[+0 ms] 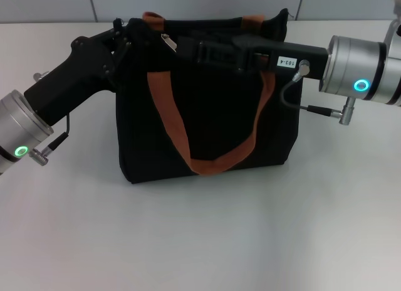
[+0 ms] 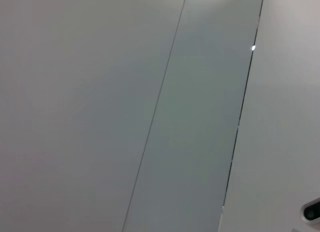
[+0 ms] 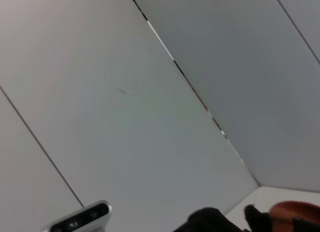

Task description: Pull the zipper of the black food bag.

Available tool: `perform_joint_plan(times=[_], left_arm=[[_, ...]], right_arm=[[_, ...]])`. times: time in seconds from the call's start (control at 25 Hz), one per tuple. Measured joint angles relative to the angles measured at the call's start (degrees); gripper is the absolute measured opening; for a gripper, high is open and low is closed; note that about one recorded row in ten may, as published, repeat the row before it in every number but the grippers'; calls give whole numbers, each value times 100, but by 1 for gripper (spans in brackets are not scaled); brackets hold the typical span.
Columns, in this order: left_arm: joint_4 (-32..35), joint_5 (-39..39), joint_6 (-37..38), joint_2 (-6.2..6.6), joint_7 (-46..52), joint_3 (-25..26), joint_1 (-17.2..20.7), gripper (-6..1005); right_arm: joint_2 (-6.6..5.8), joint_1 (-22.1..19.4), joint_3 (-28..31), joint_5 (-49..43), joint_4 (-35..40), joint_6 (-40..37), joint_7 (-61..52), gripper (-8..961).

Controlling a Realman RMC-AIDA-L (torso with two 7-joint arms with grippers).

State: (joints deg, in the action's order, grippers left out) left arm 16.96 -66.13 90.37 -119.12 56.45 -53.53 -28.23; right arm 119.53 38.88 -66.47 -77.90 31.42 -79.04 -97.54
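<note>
The black food bag (image 1: 213,115) stands upright in the middle of the white table in the head view, its front orange-brown handle (image 1: 219,162) hanging down its face. The silver zipper pull (image 1: 168,41) lies on the top zip line near the bag's left end. My left gripper (image 1: 123,39) reaches in from the left and sits at the bag's top left corner. My right gripper (image 1: 199,52) reaches in from the right, lies along the bag's top and ends just right of the pull. The right wrist view shows only a bit of orange handle (image 3: 295,212).
The white table (image 1: 188,241) spreads in front of the bag and on both sides of it. A grey panelled wall (image 2: 150,112) stands behind and fills both wrist views. The rear handle (image 1: 151,17) pokes up behind the bag's top.
</note>
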Motion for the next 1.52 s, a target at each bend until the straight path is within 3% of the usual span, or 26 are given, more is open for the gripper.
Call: perform_joint_plan(times=[0.56,0.96,1.52], left_arm=[[-42,7,44,-6,-3,-56,-117,25],[-45,7,48,-7,-3,-25,-122,25],[-54,6,47,-6,-11,-27,-164,25]], right_arm=[[16,164,-357,40,-11,155,-288,648],[-10,264,-349,115,-142,249,-1009,649],[-10,376,-357,76,-232,299,-1195,648]])
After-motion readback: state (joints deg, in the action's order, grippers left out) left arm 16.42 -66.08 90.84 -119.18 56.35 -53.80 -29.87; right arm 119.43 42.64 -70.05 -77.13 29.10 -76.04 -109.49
